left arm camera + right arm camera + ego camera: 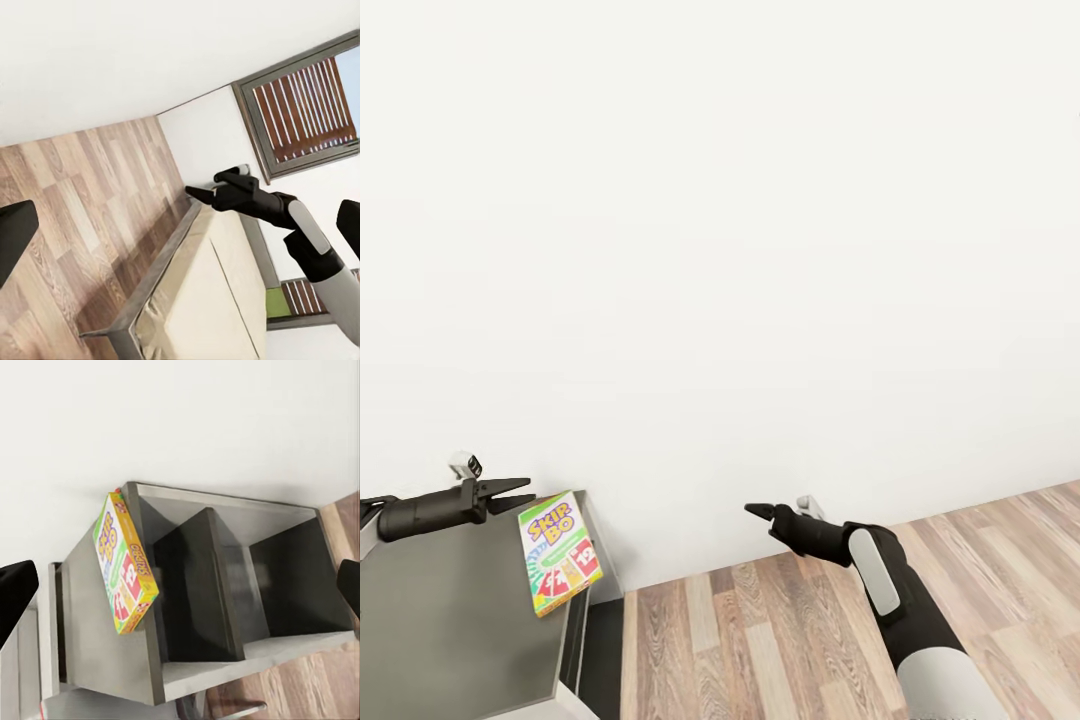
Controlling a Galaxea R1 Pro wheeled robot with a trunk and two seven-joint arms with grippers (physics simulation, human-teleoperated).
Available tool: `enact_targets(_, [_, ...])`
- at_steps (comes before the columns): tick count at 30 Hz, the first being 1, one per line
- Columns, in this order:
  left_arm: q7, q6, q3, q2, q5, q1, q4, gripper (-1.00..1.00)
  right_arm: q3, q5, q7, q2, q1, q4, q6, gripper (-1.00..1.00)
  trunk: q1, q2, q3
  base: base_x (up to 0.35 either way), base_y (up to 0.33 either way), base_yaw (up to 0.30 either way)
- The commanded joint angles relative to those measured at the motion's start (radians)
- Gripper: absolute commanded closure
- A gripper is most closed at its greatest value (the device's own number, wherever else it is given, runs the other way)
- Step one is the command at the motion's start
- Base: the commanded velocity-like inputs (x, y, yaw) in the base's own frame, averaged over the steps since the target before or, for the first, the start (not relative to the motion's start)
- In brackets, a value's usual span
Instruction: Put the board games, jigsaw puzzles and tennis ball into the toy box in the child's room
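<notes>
A Skip-Bo box [559,565] of smooth printed cardboard, slightly glossy, in yellow, green and red, lies at the far right corner of a dark grey side unit [450,630], whose top looks matt and smooth, like painted board or laminate. The floor [820,640] is wood plank with visible grain and a low sheen. The wall [720,250] is flat, matt white. The left gripper [510,494] and right gripper [758,511] look like matt black plastic; the right forearm has smooth pale grey shell panels.
</notes>
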Motion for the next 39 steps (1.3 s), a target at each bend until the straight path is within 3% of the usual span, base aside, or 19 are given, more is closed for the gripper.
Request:
enact_targets(1, [-0.004,0.01,-0.007,0.001,0.005,-0.001,0.0,-1.0,-0.005,0.004,-0.011,0.001,-0.002,0.0,0.007,-1.0,0.001,-0.002,-0.002,0.0,0.044,0.0])
enact_targets(8, [-0.004,0.011,-0.007,-0.001,0.005,-0.001,0.0,-1.0,-0.005,0.003,-0.068,0.002,-0.005,0.0,0.021,-1.0,0.001,-0.002,-0.002,0.0,0.121,0.0])
enact_targets(16, [-0.004,0.011,-0.007,-0.003,0.005,-0.001,0.001,-1.0,0.0,0.004,-0.074,0.004,-0.006,0.0,0.04,-1.0,0.001,-0.002,-0.002,0.0,0.126,0.0])
enact_targets(24, [-0.002,0.011,-0.007,-0.003,0.005,-0.001,0.0,-1.0,0.053,0.002,-0.07,0.0,-0.021,-0.001,0.05,-1.0,0.001,-0.002,-0.002,0.0,0.009,0.0])
enact_targets(39, [-0.002,0.018,-0.007,0.001,0.004,-0.001,0.001,-1.0,0.06,0.001,-0.064,-0.004,-0.023,-0.006,0.049,-1.0,0.001,-0.002,-0.002,0.0,0.0,0.0])
